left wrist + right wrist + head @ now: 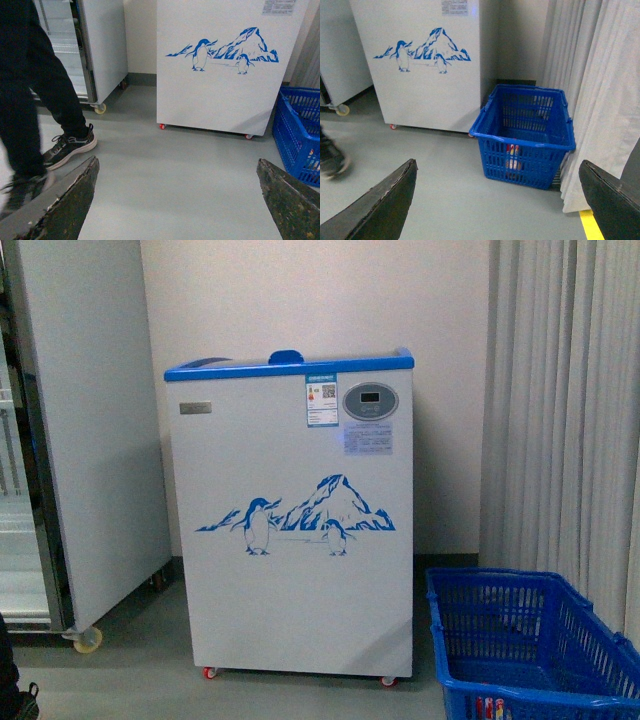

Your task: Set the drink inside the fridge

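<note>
Fingers (65,205) of the left gripper (176,192) stand spread wide with nothing between them, hanging over bare grey floor, and the right gripper (497,192) is splayed and empty in the same way. From where I stand behind the robot, the fridge (290,540) sits at twelve o'clock, white with its penguin picture, its curved lid (286,358) lying shut on the blue rim. The taller grey-white cabinet (90,420) is at about ten o'clock, just beside the fridge, and the pale curtain (560,390) hangs at two o'clock. Low down at about two o'clock, near the fridge's right corner and against the curtain, is the blue basket (520,136). A person's dark trouser leg (30,75) and trainer (70,145) are on the floor at roughly ten o'clock, clear of the fridge front. The drink (512,156) shows only as a small red and orange shape through the basket's mesh, so I take it for the bottle lying or standing inside, though I cannot tell which. By my reckoning the task has not started in earnest. The bottle has yet to be reached and gripped, then lifted out. The lid must be opened, and the drink lowered into the chest.
</note>
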You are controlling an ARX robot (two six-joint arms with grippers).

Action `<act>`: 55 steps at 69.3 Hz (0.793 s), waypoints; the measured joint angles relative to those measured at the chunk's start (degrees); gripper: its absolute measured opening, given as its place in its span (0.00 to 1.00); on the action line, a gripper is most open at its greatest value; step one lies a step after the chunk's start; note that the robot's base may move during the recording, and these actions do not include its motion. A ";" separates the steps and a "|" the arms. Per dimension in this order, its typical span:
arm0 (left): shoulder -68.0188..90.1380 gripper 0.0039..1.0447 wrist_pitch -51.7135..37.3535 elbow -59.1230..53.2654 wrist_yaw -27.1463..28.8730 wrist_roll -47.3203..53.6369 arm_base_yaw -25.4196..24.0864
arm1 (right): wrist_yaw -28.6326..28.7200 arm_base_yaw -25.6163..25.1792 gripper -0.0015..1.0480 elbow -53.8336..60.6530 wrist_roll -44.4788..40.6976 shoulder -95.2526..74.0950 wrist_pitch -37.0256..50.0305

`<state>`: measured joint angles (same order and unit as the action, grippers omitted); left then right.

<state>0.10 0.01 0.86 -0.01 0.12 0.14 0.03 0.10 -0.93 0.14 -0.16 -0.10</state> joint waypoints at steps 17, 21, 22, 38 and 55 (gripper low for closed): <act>0.00 0.92 0.00 0.00 0.00 0.00 0.00 | 0.00 0.00 0.93 0.00 0.00 0.00 -0.02; 0.00 0.92 0.00 0.00 0.02 0.00 0.00 | 0.00 0.00 0.93 0.00 0.00 0.00 -0.02; 0.00 0.92 0.00 0.00 0.00 0.00 0.00 | 0.00 0.00 0.93 0.00 0.00 0.00 -0.02; 0.00 0.92 0.00 0.00 0.00 0.00 0.00 | 0.00 0.00 0.93 0.00 0.00 0.00 -0.02; 0.00 0.92 0.00 0.00 0.02 0.00 0.00 | 0.00 0.00 0.93 0.00 0.00 0.00 -0.02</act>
<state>0.10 0.01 0.86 0.01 0.12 0.14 0.03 0.10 -0.93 0.14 -0.16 -0.12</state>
